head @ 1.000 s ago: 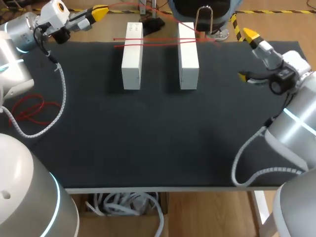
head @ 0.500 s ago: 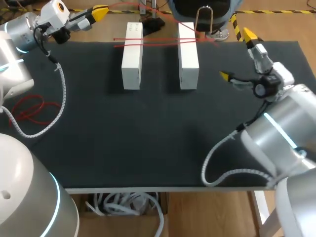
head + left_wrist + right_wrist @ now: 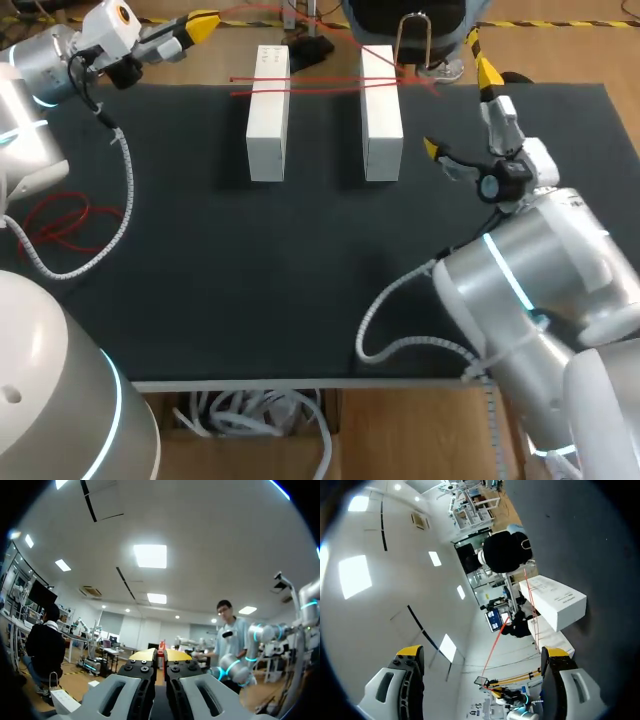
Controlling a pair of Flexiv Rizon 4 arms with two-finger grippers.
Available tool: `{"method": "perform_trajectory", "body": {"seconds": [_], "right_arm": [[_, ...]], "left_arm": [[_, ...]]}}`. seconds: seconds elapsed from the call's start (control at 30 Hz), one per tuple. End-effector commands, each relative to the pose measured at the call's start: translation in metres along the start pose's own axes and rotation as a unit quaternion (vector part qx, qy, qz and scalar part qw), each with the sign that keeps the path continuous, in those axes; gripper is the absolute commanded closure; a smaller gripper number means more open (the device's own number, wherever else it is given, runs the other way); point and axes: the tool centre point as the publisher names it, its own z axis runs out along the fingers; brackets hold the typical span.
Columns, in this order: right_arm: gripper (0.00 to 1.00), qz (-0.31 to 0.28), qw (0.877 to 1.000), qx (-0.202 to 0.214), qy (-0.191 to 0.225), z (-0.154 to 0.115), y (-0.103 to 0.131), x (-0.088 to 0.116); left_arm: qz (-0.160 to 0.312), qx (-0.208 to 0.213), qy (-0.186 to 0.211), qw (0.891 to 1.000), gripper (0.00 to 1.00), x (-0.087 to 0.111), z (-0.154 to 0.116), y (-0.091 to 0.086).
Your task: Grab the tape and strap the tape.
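Two strands of thin red tape (image 3: 310, 84) lie across the tops of two white blocks, the left block (image 3: 268, 112) and the right block (image 3: 381, 112), at the back of the black table. A further strand runs from the back right up to my left gripper (image 3: 203, 21). That gripper hangs over the table's back left corner, shut on the red tape (image 3: 161, 648), which shows as a sliver between its yellow tips. My right gripper (image 3: 460, 110) stands open just right of the right block, with nothing between its fingers. From the right wrist, the blocks (image 3: 555, 602) and tape (image 3: 529, 607) lie ahead of the right gripper (image 3: 482, 652).
Loose loops of red tape (image 3: 62, 226) lie at the table's left side beside my left arm. A metal hook stand (image 3: 414, 40) rises just behind the right block. The black table top (image 3: 300, 270) stretches forward from the blocks.
My right arm has swung left toward the right block, its gripper staying open. The left arm, blocks and tape have not moved.
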Motion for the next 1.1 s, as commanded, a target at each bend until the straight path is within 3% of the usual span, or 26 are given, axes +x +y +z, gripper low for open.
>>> {"method": "perform_trajectory", "body": {"seconds": [0.03, 0.67, 1.1], "right_arm": [[0.0, 0.009, 0.958, -0.284, 0.049, 0.009, -0.002, -0.003], [0.0, 0.029, 0.94, -0.334, 0.054, 0.031, 0.004, -0.005], [0.0, 0.02, 0.944, -0.325, 0.054, 0.048, 0.001, -0.001]], "left_arm": [[0.0, 0.0, 0.0, 1.0, 1.0, 0.0, 0.0, 0.0], [0.0, 0.0, 0.0, 1.0, 1.0, 0.0, 0.0, 0.0], [0.0, 0.0, 0.0, 1.0, 1.0, 0.0, 0.0, 0.0]]}}
